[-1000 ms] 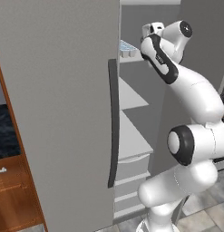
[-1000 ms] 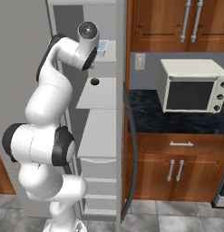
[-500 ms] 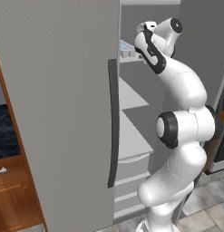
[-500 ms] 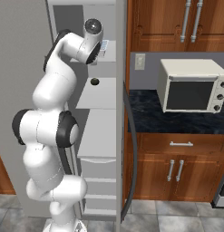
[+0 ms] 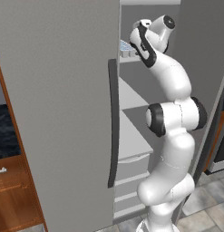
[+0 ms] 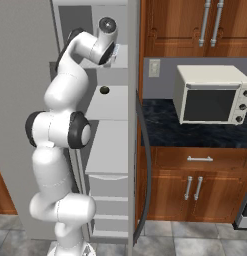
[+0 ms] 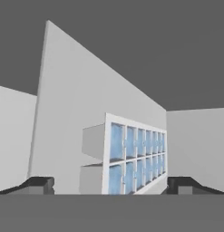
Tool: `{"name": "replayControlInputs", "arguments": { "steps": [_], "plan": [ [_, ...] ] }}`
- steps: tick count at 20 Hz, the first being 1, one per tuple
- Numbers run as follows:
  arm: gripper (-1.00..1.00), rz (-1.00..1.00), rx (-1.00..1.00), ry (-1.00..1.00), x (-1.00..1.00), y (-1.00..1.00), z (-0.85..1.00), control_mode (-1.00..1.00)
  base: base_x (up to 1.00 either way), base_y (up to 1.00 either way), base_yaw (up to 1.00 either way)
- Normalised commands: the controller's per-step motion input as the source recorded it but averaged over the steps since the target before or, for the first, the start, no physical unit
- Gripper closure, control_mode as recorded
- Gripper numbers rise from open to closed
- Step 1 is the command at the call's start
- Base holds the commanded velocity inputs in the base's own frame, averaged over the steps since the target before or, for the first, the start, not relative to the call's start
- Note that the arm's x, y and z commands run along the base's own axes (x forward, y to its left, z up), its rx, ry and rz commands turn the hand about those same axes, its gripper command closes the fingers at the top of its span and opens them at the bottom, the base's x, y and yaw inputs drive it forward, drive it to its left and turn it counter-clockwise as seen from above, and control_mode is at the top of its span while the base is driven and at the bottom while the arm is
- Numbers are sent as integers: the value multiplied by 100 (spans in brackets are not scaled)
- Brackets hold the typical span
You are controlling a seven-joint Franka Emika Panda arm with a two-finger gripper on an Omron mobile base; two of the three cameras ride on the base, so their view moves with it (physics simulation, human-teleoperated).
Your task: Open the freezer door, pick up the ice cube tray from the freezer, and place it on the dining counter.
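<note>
Two small dark fingertips [image 7: 38,183] of the two-finger gripper [image 7: 111,185] are seen spread wide at the bottom of the hand view, with nothing clasped between them. Between and just beyond them, the small white rectangular ice cube tray [image 7: 133,156], a grid of square pockets filled with pale-blue cubes, is seen on a white shelf, and no contact between tips and tray can be made out. In the left base view the tray [image 5: 125,47] is glimpsed at the front edge of the top white shelf [image 5: 131,58], partly hidden by the hand of the white arm [image 5: 170,113], which is raised to that level. The tall light-grey freezer [image 6: 112,125] framed by reddish wood is stood open, and its tall flat light-grey freezer door [image 5: 59,108] with the slim dark vertical handle [image 5: 113,122] is swung out wide on the left of that view. White drawers [image 6: 110,200] are seen low down inside. To the right of the appliance, a cream microwave oven [image 6: 212,95] is set on a black marbled wall counter [image 6: 190,132] above brown wooden cabinets [image 6: 195,187].
</note>
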Motion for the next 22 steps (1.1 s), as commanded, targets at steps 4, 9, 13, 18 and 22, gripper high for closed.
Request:
{"name": "replayControlInputs", "arguments": {
  "steps": [4, 9, 13, 18, 22],
  "plan": [
    [-100, 0, 0, 0, 27, 0, -9, -100, 0, 0, 0],
    [-100, 0, 0, 0, 18, 0, -16, -100, 0, 0, 0],
    [-100, 0, 0, -2, 2, 0, -10, -100, 0, 0, 0],
    [-100, 0, 0, -4, 1, 1, -14, -100, 0, 0, 0],
    [-100, 0, 0, -1, 9, 5, -29, -100, 0, 0, 0]
  ]
}}
